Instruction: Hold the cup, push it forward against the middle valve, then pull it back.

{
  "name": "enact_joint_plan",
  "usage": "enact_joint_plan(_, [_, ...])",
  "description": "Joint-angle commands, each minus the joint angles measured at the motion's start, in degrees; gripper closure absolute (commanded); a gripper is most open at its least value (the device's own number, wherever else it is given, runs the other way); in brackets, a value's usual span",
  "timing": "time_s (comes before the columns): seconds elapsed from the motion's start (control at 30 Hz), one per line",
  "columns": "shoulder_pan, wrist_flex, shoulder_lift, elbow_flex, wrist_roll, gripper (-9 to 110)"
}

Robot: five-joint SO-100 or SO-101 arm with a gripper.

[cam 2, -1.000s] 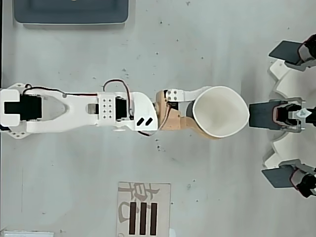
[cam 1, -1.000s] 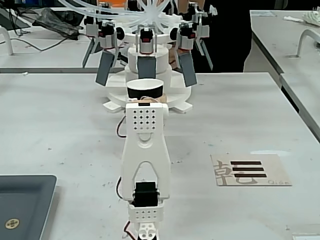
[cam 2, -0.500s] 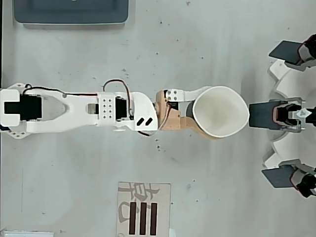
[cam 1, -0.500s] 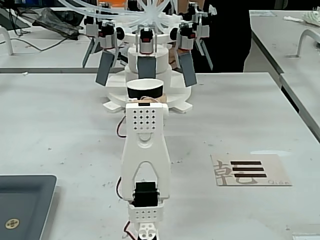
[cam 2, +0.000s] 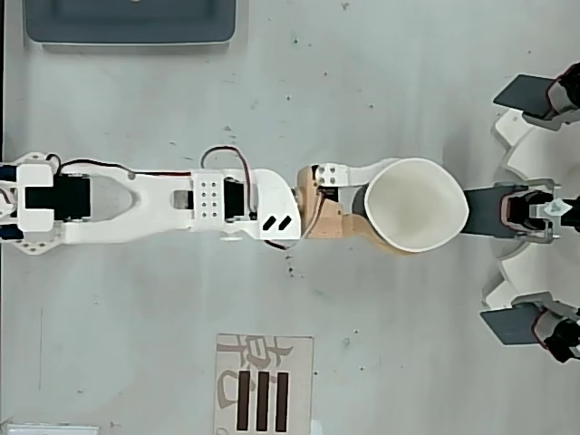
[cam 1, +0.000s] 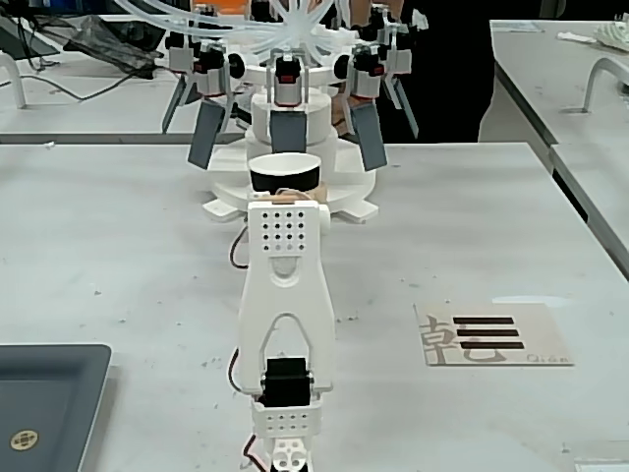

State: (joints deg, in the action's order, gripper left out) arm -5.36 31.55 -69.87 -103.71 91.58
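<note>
The cup (cam 1: 285,175), black outside with a white rim, stands just beyond my white arm head in the fixed view. From overhead its white inside (cam 2: 417,206) shows. My gripper (cam 2: 400,207) is shut on the cup, one white finger (cam 2: 367,169) above it and a tan finger (cam 2: 362,234) below. The middle valve (cam 2: 489,208) is an upright dark grey paddle (cam 1: 288,129) under a black-and-white head with a red spot. The cup's far rim meets the paddle's near edge in the overhead view. In the fixed view my arm hides the fingers.
Slanted grey paddles (cam 1: 206,136) (cam 1: 368,135) flank the middle one on the white round base (cam 1: 339,202). Clear tubes (cam 1: 295,20) fan out above. A grey tray (cam 1: 44,403) lies at the near left, a printed card (cam 1: 491,334) at the right.
</note>
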Motion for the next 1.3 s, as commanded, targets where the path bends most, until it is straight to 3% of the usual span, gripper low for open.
enact_joint_plan(0.0, [0.35,-1.32,2.37,8.26,-0.18,98])
enact_joint_plan(0.47, [0.0,-15.21,28.04,44.3,-0.53,98])
enact_joint_plan(0.67, [0.09,-15.38,29.88,45.44,-0.62,98])
enact_joint_plan(1.27, [0.35,-0.18,-7.91,-3.6,0.26,98])
